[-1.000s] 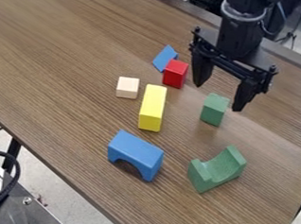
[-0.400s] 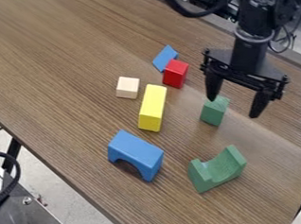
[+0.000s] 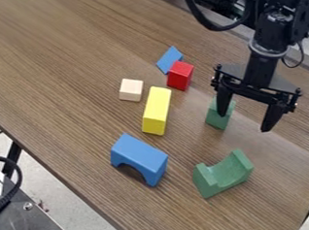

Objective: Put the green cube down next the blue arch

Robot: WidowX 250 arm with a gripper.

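On the table, the plain green cube and blue arch stand apart.

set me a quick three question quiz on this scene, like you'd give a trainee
1. True or false: the blue arch stands with its opening facing down to the table.
2. Multiple choice: which block is closest to the red block?
a) the pale cube
b) the blue wedge
c) the green curved block
3. Fill in the missing word: the tool hangs with its two fingers held ____, one of them in front of part of the green cube.

Key: 1. true; 2. b; 3. apart
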